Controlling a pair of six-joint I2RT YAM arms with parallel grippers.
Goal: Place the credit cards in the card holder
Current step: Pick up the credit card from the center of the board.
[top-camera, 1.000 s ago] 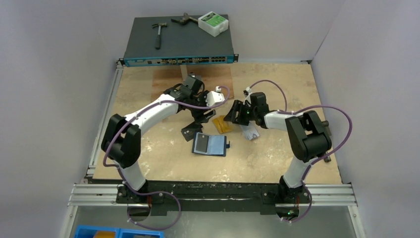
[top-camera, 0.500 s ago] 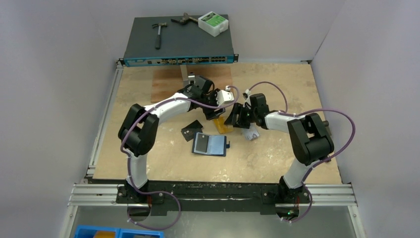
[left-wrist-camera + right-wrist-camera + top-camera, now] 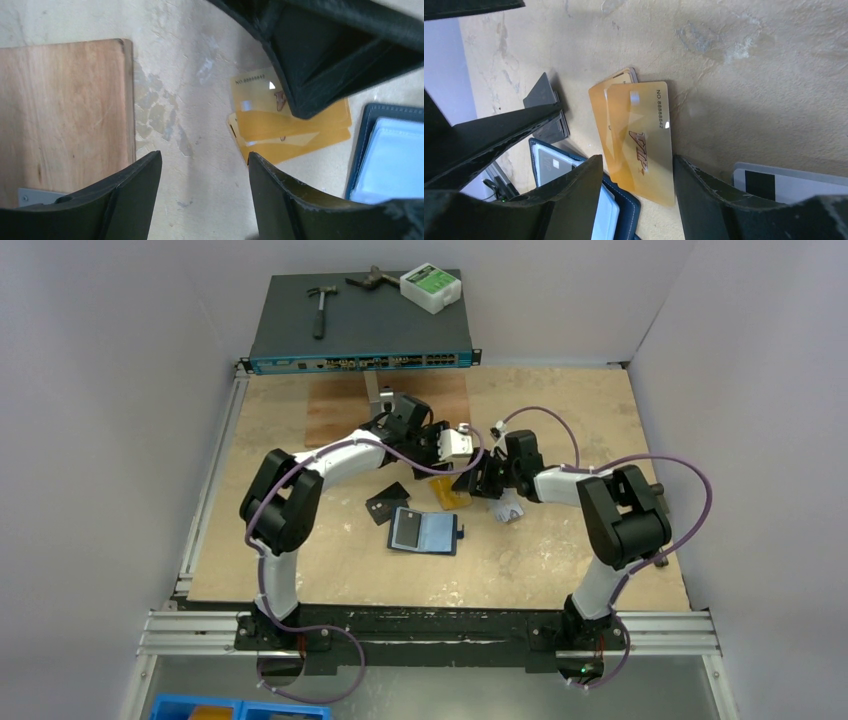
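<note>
My worry is the crowding just beyond the far edge of the card holder [image 3: 427,531], which lies open on the table. Both arms converge there on the same overlapped gold cards [image 3: 449,492]. The left gripper [image 3: 202,161] has its jaws spread and empty, set over bare table on the side of the stack away from the holder. The right gripper [image 3: 636,163] also has its jaws spread, straddling the top gold card without pinching it. If both come down together, I judge the fingers could knock into each other. The cards lie flat and fanned, so closing jaws may skid the stack toward the holder or lift two at once. The top view alone shows both arms whole, plus the black card [image 3: 387,505] off the holder's far-left corner and the silver-grey card [image 3: 507,508] to the holder's far right. It hides both sets of jaws under the wrists. The right wrist view gives the "VIP" print and number on the top gold card, a second gold edge beneath, and the silver-grey card's dark stripe. The left wrist view shows the right arm's finger looming over the gold stack, and a wooden board [image 3: 65,115] well beyond the holder.
</note>
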